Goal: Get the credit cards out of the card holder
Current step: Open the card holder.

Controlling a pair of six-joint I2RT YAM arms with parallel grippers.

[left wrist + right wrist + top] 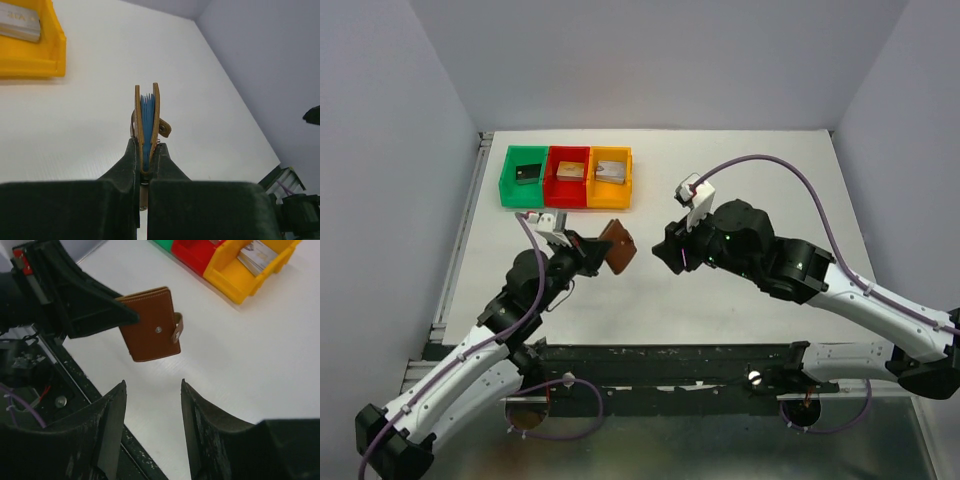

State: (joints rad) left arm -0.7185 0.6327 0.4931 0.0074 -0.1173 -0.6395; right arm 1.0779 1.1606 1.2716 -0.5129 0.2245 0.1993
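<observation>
The card holder (618,245) is a brown leather wallet held in the air over the table. My left gripper (594,252) is shut on its folded edge. In the left wrist view the card holder (147,117) stands edge-on between my fingers (131,155), slightly spread, with light blue lining between the covers and the snap tab (164,129) hanging loose. No credit cards show apart from it. My right gripper (668,256) is open and empty, just right of the card holder. In the right wrist view the card holder (150,325) hangs a little beyond my open gripper (152,385).
Green (506,185), red (567,203) and orange (626,180) trays stand in a row at the back left, holding a black (528,173), a tan (569,170) and a grey block (609,171). The orange tray also shows in the left wrist view (50,60).
</observation>
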